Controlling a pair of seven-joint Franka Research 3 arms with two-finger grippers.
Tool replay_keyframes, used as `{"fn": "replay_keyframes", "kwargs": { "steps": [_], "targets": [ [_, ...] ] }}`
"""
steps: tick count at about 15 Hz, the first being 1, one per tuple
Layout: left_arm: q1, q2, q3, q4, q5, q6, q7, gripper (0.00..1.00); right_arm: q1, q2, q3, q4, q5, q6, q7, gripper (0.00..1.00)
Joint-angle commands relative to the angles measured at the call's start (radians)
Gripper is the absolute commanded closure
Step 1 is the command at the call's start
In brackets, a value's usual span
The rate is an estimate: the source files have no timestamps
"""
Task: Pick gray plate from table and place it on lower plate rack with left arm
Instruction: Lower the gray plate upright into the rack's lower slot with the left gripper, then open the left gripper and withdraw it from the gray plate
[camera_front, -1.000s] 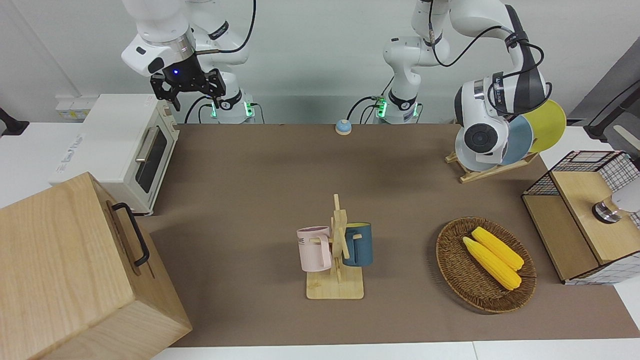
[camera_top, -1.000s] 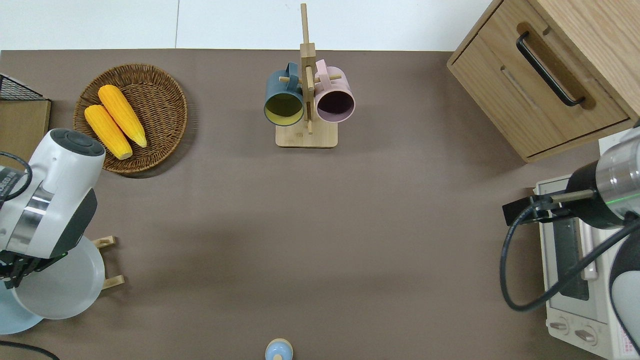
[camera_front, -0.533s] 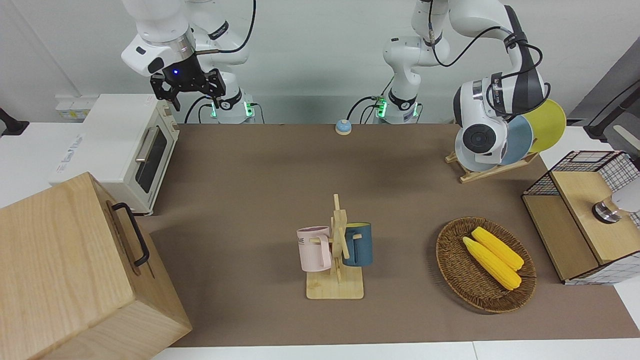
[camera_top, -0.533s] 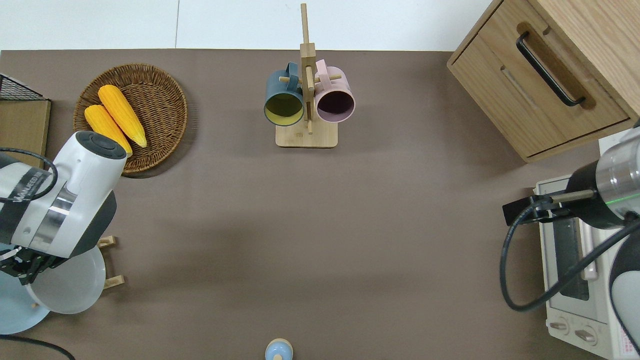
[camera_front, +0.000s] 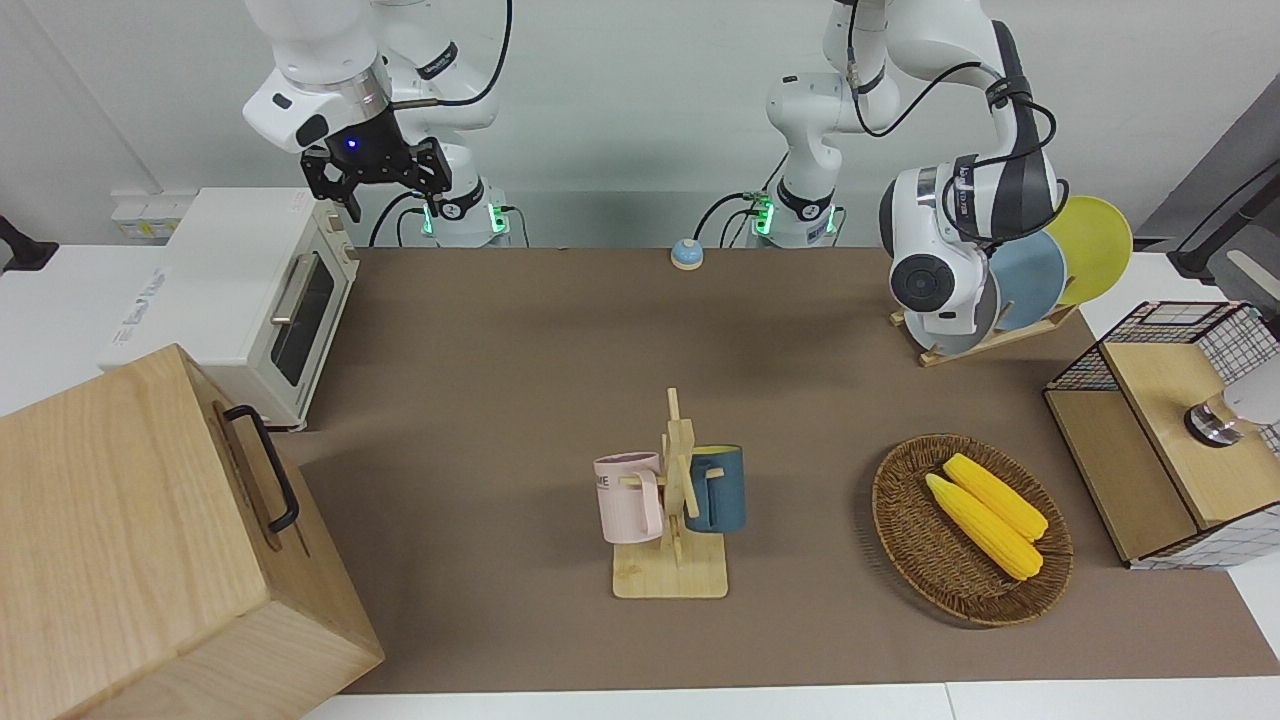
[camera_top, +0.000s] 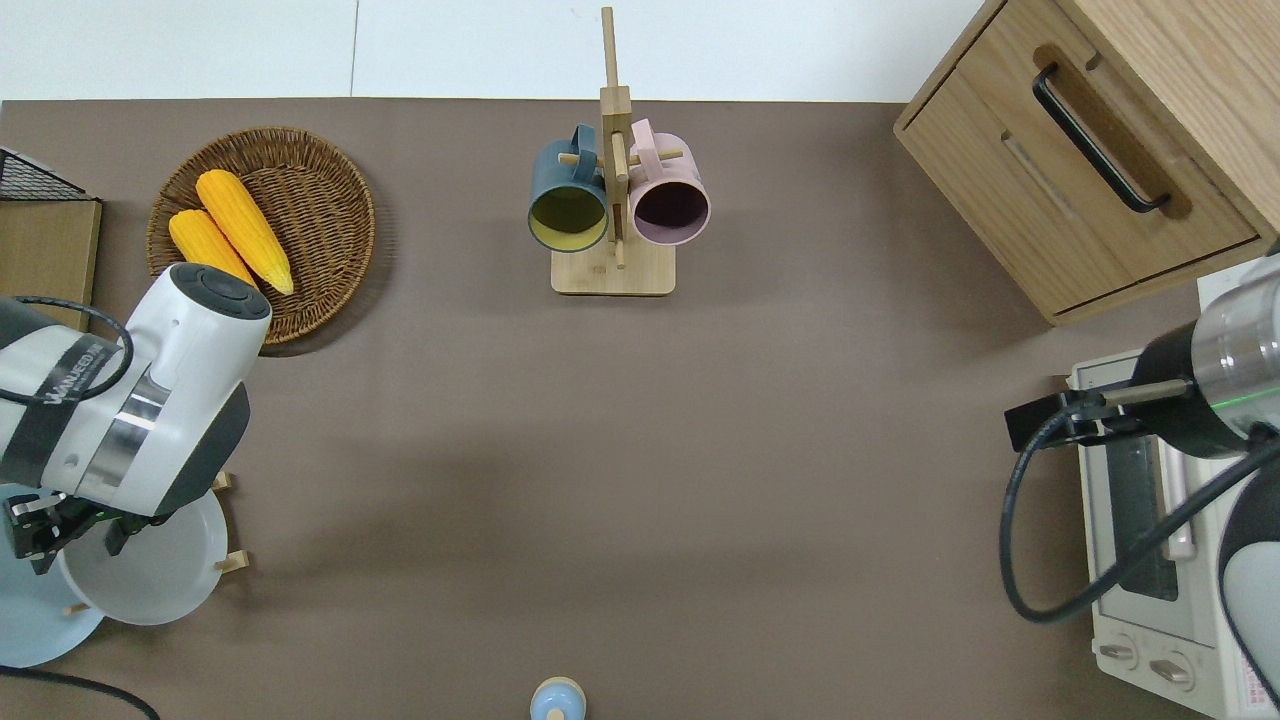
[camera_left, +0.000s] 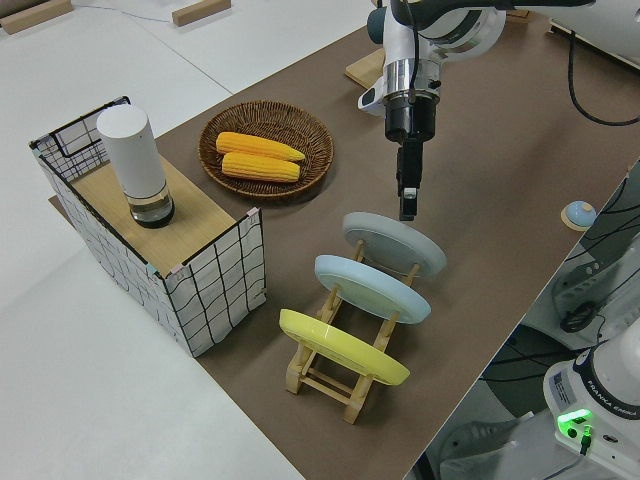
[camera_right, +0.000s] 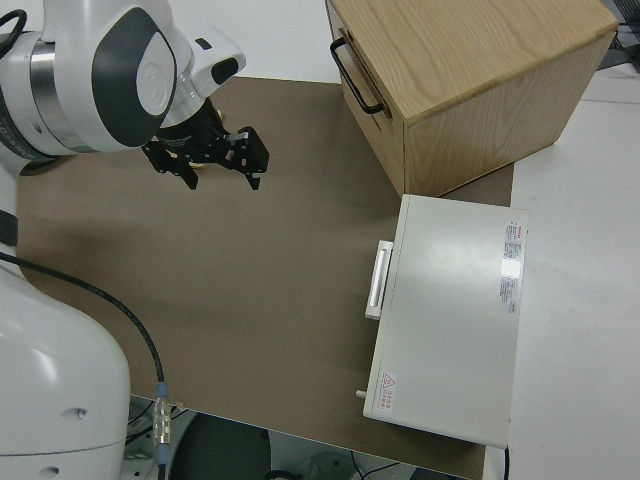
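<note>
The gray plate (camera_left: 395, 243) stands tilted in the wooden rack (camera_left: 335, 375), in the end slot toward the middle of the table. With twelve o'clock taken as pointing away from the robots in the overhead view, the rack sits at about eight o'clock from the table's middle, at the left arm's end. A blue plate (camera_left: 372, 288) leans in the next slot, and a yellow plate (camera_left: 343, 347) in the last one, closest to the table's edge. All three slant the same way.

The left gripper (camera_left: 407, 205) points at a slant over the gray plate's upper rim. The left side view shows its tip very close to that rim, but whether it touches cannot be told. The claw is partly open and still opening. The right arm is parked, and the right gripper (camera_right: 222, 175) is spread wide with nothing in it.

A wicker basket (camera_top: 330, 180) with two cobs of corn (camera_top: 245, 245) lies at ten o'clock, farther from the robots than the rack. A mug stand (camera_top: 612, 275) with a dark blue and a pink mug is at twelve o'clock. A small blue bell (camera_top: 557, 700) sits at six o'clock, near the robots. A wooden cabinet (camera_top: 1080, 150) is at two o'clock and a white toaster oven (camera_top: 1150, 560) at four o'clock. A wire crate (camera_left: 215, 290) with a white cylinder (camera_left: 135, 165) on top stands on the mat's edge, beside the rack.
</note>
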Motion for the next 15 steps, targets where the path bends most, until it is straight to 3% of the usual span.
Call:
{"fn": "replay_keyframes", "kwargs": {
  "steps": [1,4,6,11,15],
  "targets": [
    [-0.008,-0.009,-0.003,0.014,-0.059,0.036,-0.023,0.0,-0.015,-0.005,0.007,0.006,0.004,-0.015,-0.003,0.013],
    [-0.01,-0.015,-0.014,0.049,-0.09,0.082,-0.068,0.0,-0.015,-0.005,0.007,0.006,0.004,-0.015,-0.003,0.013],
    [-0.008,-0.026,-0.044,0.087,-0.102,0.096,-0.022,0.01,-0.013,-0.005,0.007,0.006,0.004,-0.015,-0.003,0.011],
    [0.019,-0.105,-0.038,0.221,-0.353,0.111,0.26,0.01,-0.015,-0.005,0.007,0.006,0.004,-0.015,-0.003,0.013],
    [0.033,-0.173,-0.028,0.253,-0.508,0.169,0.443,0.01,-0.015,-0.005,0.007,0.006,0.004,-0.015,-0.003,0.011]
  ]
}}
